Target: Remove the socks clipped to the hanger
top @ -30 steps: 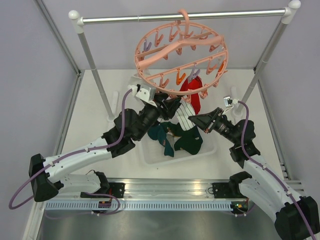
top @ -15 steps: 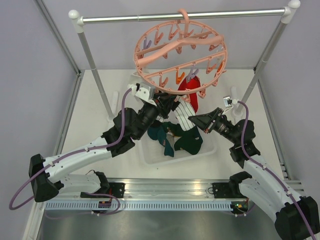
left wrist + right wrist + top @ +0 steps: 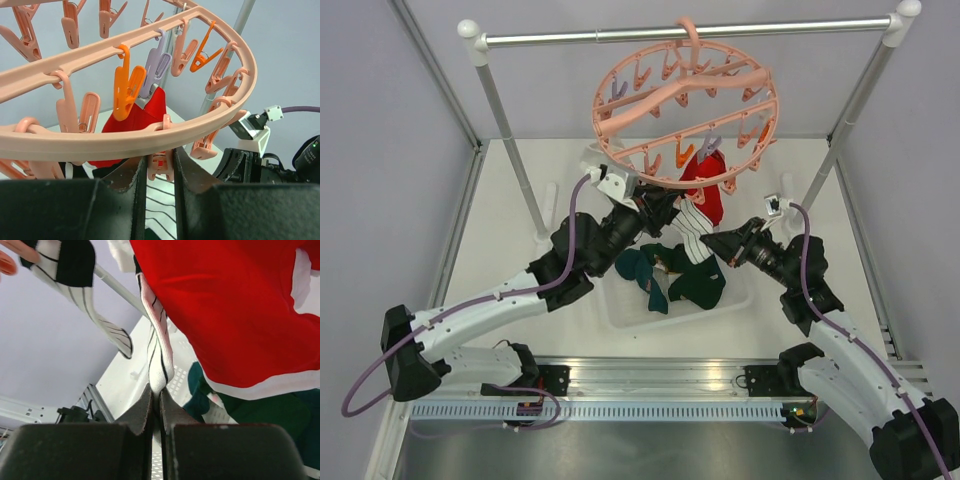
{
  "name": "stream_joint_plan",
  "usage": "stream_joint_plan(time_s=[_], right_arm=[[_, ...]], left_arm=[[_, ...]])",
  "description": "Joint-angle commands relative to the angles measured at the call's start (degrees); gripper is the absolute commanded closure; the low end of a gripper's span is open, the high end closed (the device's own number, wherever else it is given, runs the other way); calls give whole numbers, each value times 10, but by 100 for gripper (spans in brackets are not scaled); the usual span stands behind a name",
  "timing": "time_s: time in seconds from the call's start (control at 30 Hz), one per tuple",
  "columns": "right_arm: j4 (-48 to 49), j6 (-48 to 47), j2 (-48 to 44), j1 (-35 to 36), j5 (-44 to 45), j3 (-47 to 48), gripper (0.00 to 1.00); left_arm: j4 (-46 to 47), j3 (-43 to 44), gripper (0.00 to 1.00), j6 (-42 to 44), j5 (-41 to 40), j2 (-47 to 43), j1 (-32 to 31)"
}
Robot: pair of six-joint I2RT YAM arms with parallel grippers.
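The salmon-pink ring hanger [image 3: 650, 95] hangs by its hook from the rail. My left gripper [image 3: 661, 203] is under its near rim and is shut on a pink clip [image 3: 161, 166] of the hanger [image 3: 150, 137]. A white sock with black stripes [image 3: 693, 232] hangs below that clip. My right gripper [image 3: 716, 243] is shut on the sock's lower end [image 3: 159, 357]. A red sock [image 3: 704, 186] hangs from a purple clip [image 3: 157, 62] beside an orange clip [image 3: 127, 85], and fills the right wrist view [image 3: 235, 305]. Dark teal socks [image 3: 698, 283] lie in the tray.
The white perforated tray [image 3: 620, 312] stands on the table under the hanger. The silver rail [image 3: 620, 36] spans the back on two slanted posts [image 3: 510, 140], [image 3: 855, 110]. A second striped sock [image 3: 75, 265] hangs at the upper left of the right wrist view.
The left gripper has stayed at about the same height under the ring's near rim, and the ring hangs about where it did. The right gripper has dipped slightly with the striped sock.
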Motion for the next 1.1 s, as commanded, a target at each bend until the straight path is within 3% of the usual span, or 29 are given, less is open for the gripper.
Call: stream_joint_plan(time_s=[0.0, 0.07, 0.1, 0.2, 0.3, 0.67, 0.8, 1.07], right_arm=[[-48, -50, -8, 0, 31, 29, 97], [-59, -68, -6, 2, 51, 32, 91], [-68, -75, -5, 3, 59, 32, 77], [-80, -94, -7, 10, 81, 35, 48], [-77, -106, -11, 21, 92, 35, 35], [77, -118, 65, 144, 110, 29, 26], [191, -94, 126, 152, 92, 25, 22], [321, -35, 240, 151, 77, 33, 20]], left_arm=[[12, 35, 98, 8, 15, 14, 1], [7, 46, 98, 5, 15, 23, 0], [4, 48, 98, 2, 15, 26, 0], [-5, 62, 98, -4, 16, 37, 0], [-10, 69, 98, -9, 15, 46, 0], [-23, 90, 98, -28, 18, 73, -1], [-25, 98, 98, -34, 24, 78, -1], [-36, 111, 98, -38, 31, 85, -4]])
